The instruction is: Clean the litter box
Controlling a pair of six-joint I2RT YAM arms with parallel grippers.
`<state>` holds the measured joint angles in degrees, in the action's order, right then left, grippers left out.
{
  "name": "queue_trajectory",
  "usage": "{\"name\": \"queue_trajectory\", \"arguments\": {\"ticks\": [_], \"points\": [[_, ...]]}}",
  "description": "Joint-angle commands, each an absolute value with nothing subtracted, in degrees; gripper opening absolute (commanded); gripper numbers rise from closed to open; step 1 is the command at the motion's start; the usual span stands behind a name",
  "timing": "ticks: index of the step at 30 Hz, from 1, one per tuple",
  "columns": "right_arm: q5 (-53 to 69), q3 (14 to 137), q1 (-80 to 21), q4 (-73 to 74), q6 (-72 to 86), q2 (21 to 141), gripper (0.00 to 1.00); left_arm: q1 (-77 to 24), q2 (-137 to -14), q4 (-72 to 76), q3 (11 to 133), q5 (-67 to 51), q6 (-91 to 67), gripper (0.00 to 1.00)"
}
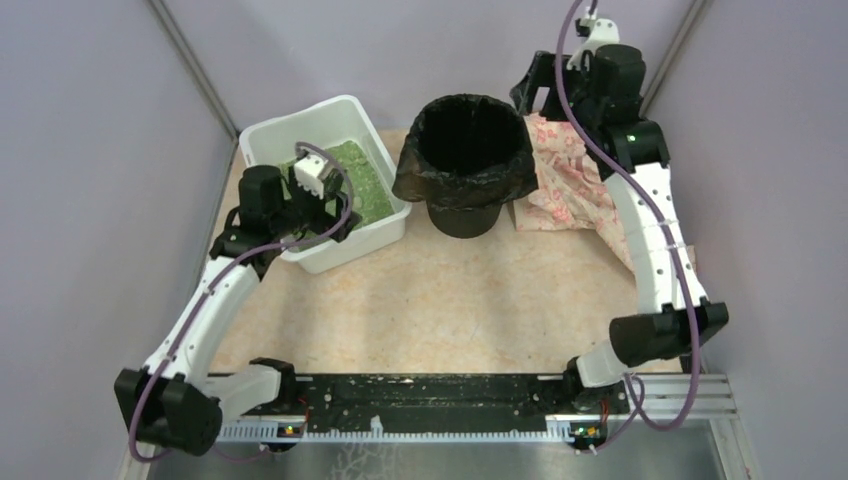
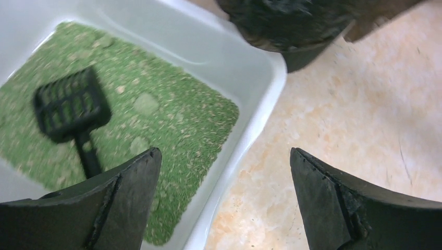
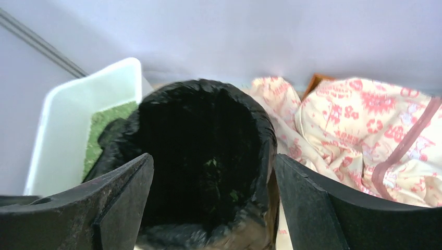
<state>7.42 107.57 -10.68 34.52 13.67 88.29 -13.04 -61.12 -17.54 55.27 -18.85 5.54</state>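
— Litter box (image 1: 345,240): where have you got it?

— Far-left part of the table (image 1: 450,300), turned at an angle, just beside the bin (image 1: 462,215). It's a white tub with green litter (image 2: 172,120) across its floor, and a black slotted scoop (image 2: 70,109) lies flat on the litter with its handle pointing towards my left wrist camera.

— And your tools?

— My left gripper (image 2: 223,153) hangs over the box's near-right corner, fingers spread wide and pinching nothing; one finger sits over the litter, the other over bare table. My right gripper (image 3: 213,159) is up at the far right, above and behind the bin, also spread and empty. Its camera looks straight into the black bag, where I can pick out a few green flecks.

— What's the surface like?

— Pale peach with a marbled pattern. A pink floral cloth (image 1: 565,180) lies crumpled to the right of the bin, touching it. Along the near edge runs a black rail (image 1: 430,405) carrying both arm bases, with grey metal below that.

— The room?

— Plain lilac walls (image 1: 80,200) close in on three sides, with grey strips running up the two far corners.
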Motion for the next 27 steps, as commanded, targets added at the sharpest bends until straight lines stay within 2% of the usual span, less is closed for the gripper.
{"name": "queue_trajectory", "arguments": {"ticks": [1,7,10,12,15,20,21,22,27], "points": [[11.85,104.94,-10.36,29.76,13.99,80.2,0.86,-13.27,-67.37,-19.94,58.92,-37.89,24.23,0.99],[13.31,98.17,-10.37,30.43,12.79,72.94,0.87,-13.61,-77.73,-27.89,65.1,-41.47,30.12,0.99],[13.01,93.85,-10.37,30.62,11.72,70.16,0.87,-14.84,-81.77,-28.51,64.4,-39.42,31.35,0.99],[13.36,91.3,-10.37,30.64,11.32,68.81,0.87,-15.81,-83.72,-29.25,64.21,-36.65,31.53,0.94],[14.25,88.16,-10.41,30.37,11.12,67.15,0.87,-17.49,-85.55,-30.97,64.5,-33.68,31.4,0.78],[14.72,83.59,-10.37,29.26,11.82,65.03,0.87,-22.07,-85.61,-34.55,62.49,-30.01,29.85,0.2],[15.27,82.71,-10.37,28.93,12.09,64.63,0.87,-22.67,-85.69,-36.05,61.98,-29.54,29.6,0.04],[15.81,81.69,-10.37,28.39,12.43,64.08,0.87,-23.27,-86.23,-38.64,62.11,-28.84,28.95,0.0],[17.28,77.37,-10.37,25.77,14.11,62.18,0.87,-29.72,-84.51,-48.23,59.14,-21.57,21.13,0.0]]}}
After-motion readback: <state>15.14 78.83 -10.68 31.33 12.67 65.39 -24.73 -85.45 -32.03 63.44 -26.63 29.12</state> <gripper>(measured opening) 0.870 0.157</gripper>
